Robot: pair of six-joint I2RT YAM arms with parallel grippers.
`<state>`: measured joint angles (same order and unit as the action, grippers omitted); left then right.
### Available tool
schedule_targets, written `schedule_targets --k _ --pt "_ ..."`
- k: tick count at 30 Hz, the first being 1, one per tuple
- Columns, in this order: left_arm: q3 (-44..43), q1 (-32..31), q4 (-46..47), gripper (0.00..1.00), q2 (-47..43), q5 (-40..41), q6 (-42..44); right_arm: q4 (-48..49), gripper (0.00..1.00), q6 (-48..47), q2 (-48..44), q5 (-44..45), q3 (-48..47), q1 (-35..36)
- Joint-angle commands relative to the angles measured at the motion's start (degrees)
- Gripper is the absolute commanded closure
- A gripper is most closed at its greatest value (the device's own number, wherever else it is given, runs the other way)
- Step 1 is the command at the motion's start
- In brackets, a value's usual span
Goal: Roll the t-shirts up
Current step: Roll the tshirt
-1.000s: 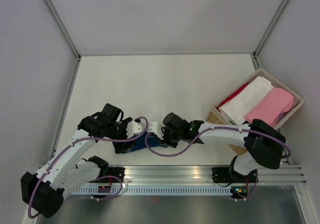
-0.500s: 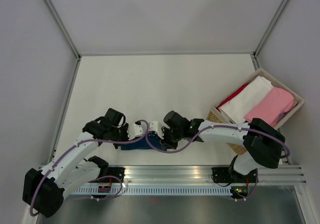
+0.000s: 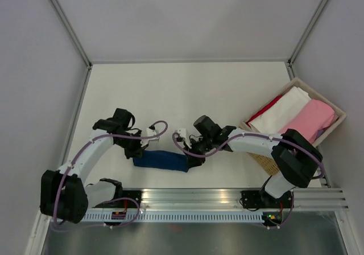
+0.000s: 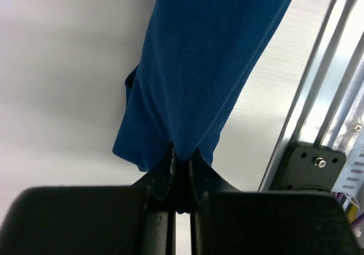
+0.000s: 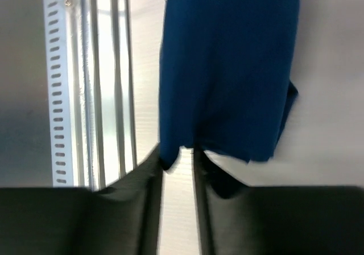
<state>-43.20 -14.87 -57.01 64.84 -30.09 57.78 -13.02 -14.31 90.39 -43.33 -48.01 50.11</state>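
Note:
A navy blue t-shirt (image 3: 161,160), rolled into a long bundle, lies crosswise near the table's front edge. My left gripper (image 3: 138,151) is at its left end. In the left wrist view the gripper (image 4: 181,152) is shut on a pinch of the blue cloth (image 4: 210,56). My right gripper (image 3: 190,155) is at the roll's right end. In the right wrist view this gripper (image 5: 179,152) stands open, with bare table showing between its fingers and the cloth's edge (image 5: 227,67) just at their tips.
A wicker basket (image 3: 339,111) at the right edge holds folded white (image 3: 281,114), pink (image 3: 307,121) and red (image 3: 266,109) shirts. The metal mounting rail (image 3: 193,201) runs just in front of the roll, close to both grippers.
My left gripper has closed on the roll's left end and pulled left, so the bundle now lies longer. The right gripper has opened and let go of the right end.

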Motion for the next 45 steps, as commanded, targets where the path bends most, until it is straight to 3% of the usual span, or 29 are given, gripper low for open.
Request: schedule_targets --k 1,4,6,8,10,16,23,25,26,29,32,35,36,37,41,45 --pt "-3.64 3.10 -3.63 0.98 5.72 -3.83 7.09 5.09 0.62 3.22 0.22 -0.27 -1.47 -3.26" --pt "-4.00 3.18 -3.37 0.98 9.42 -5.68 6.47 7.65 0.52 5.51 -0.65 0.70 -0.43 -3.35" --pt "-3.65 3.88 -3.19 0.98 9.61 -7.08 7.34 12.29 0.47 8.05 -3.53 1.84 1.94 -3.35" --pt "-3.56 4.41 -3.10 0.98 9.26 -7.62 7.78 19.41 0.33 10.60 -7.31 4.13 8.08 -3.44" --pt "-3.73 4.68 -3.02 0.98 9.17 -7.71 7.88 25.72 0.29 11.75 -9.52 5.88 10.73 -3.35" --pt "-3.91 4.85 -3.10 0.98 8.90 -7.53 7.88 36.30 0.26 11.59 -10.76 8.08 17.42 -2.30" --pt "-3.56 5.20 -3.72 0.98 8.64 -8.06 7.96 45.97 0.26 10.96 -2.86 13.97 18.83 2.54" --pt "-3.29 5.29 -3.98 0.98 8.55 -8.15 8.40 47.38 0.35 12.45 -1.89 13.89 18.04 2.54" --pt "-3.29 5.29 -4.50 0.98 8.64 -8.06 8.58 46.95 0.57 12.89 -1.45 12.50 16.56 2.54" --pt "-3.99 6.60 -6.61 0.98 9.08 -8.76 10.07 37.94 1.00 14.13 0.31 9.25 12.52 2.45" --pt "-5.31 8.80 -7.41 0.97 10.13 -9.29 11.13 32.46 1.00 20.42 -0.12 5.03 11.09 1.49" --pt "-6.10 10.39 -6.18 0.71 11.89 -9.81 9.38 34.01 1.00 28.42 0.05 -0.33 12.32 -0.88" --pt "-6.19 10.39 -5.14 0.54 12.32 -9.99 7.46 34.63 1.00 30.72 0.57 -2.87 12.41 -1.67" --pt "-6.28 10.39 -4.69 0.49 12.76 -10.69 6.57 35.16 0.99 32.39 2.06 -4.03 12.07 -1.85" --pt "-6.37 10.39 -1.79 0.47 12.77 -12.45 -0.10 36.48 1.00 37.76 5.93 -6.06 10.66 -1.94" --pt "-6.19 10.48 0.85 0.63 12.59 -11.58 -4.68 39.81 1.00 40.84 6.55 -7.02 11.18 -3.52"
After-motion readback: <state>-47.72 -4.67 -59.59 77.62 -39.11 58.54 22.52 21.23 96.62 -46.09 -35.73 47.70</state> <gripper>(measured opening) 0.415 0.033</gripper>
